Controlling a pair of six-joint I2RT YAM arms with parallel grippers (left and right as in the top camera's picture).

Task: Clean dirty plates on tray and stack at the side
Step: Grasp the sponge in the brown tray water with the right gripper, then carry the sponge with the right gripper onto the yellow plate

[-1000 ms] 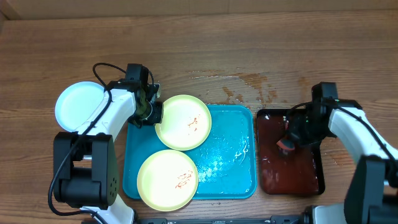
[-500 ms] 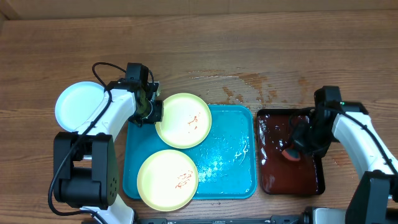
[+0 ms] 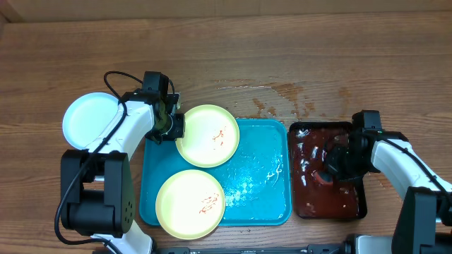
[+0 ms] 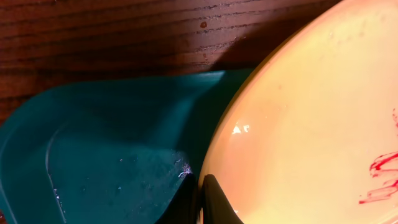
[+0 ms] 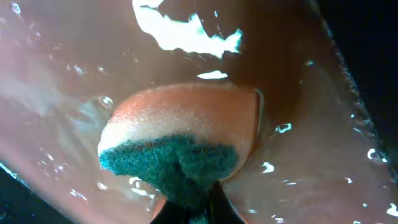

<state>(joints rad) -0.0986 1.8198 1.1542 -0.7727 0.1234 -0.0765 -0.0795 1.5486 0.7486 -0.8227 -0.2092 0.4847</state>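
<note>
The turquoise tray (image 3: pixel 258 190) holds two pale yellow-green plates with red smears. My left gripper (image 3: pixel 171 127) is shut on the rim of the upper plate (image 3: pixel 207 137), which hangs over the tray's top left corner; the left wrist view shows the plate (image 4: pixel 311 124) and the tray (image 4: pixel 112 155). The lower plate (image 3: pixel 190 204) lies at the tray's front left. A white plate (image 3: pixel 90 120) lies on the table to the left. My right gripper (image 3: pixel 329 168) is shut on a sponge (image 5: pixel 180 143), orange with a green scrub face, dipped in the water of the red-brown tray (image 3: pixel 353 208).
Water is spilled on the table (image 3: pixel 275 95) behind the trays. Droplets and a small white streak (image 3: pixel 274 172) lie on the turquoise tray's right half.
My right gripper has shifted the sponge about in the red-brown tray, and that tray has moved slightly left. The left gripper and its plate are almost unmoved.
</note>
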